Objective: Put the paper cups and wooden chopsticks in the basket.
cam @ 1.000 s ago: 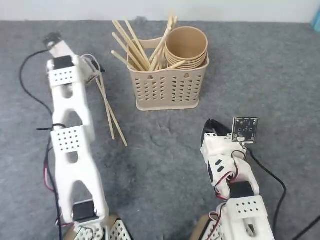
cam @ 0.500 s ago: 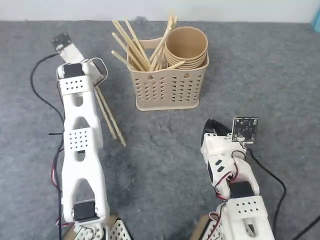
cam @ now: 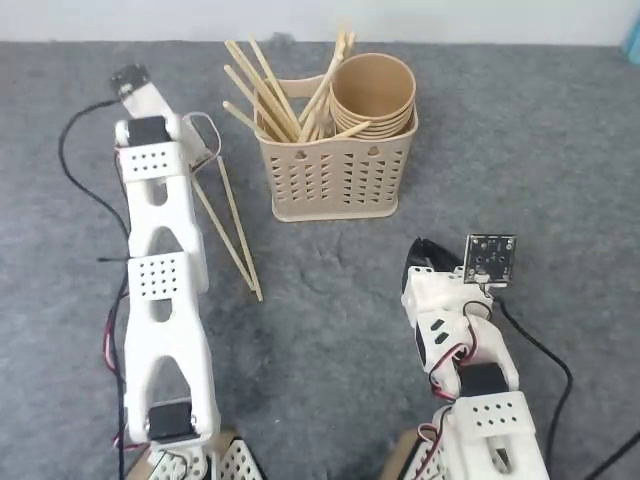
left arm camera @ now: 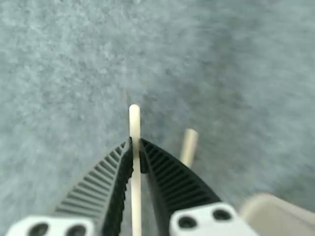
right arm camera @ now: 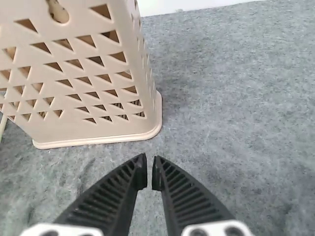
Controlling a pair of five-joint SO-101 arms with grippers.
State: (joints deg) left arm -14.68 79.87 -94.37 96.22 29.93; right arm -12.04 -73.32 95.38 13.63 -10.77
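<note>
Pinches one chopstick (left arm camera: 134, 118) in the tightly closed left gripper (left arm camera: 135, 143), with a second chopstick (left arm camera: 188, 145) just beside its jaws. Has swung both nearer the basket (cam: 340, 175), splaying them apart. May well lose the second chopstick on the lift.

Grey fuzzy mat, white wall at the back

The whole work surface is a grey felt-like mat (cam: 330, 330) with a mottled, slightly fuzzy texture. It runs left to right across the scene and all the way to the near edge. On the far side it ends in a straight line against a plain white wall strip (cam: 450, 18). A bit of a teal-blue object (cam: 634, 40) peeks in at the far right corner. The light's soft and even, with only faint shadows on the mat.
</note>
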